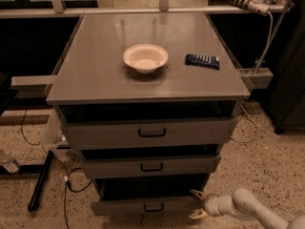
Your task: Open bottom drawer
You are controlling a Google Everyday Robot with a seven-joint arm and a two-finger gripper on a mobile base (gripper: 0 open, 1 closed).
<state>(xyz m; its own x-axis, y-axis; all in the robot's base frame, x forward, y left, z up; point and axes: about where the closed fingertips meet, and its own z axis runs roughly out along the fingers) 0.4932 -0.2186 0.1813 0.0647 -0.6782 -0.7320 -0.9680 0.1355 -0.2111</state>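
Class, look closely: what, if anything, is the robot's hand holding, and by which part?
Nothing. The hand is open at the right end of the bottom drawer, away from its handle.

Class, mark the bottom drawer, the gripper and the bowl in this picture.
bottom drawer [119, 207], camera view, left half of its grey front
gripper [197, 204], camera view, midway between its fingertips, by the drawer's right end
white bowl [145, 57], camera view, its inner hollow
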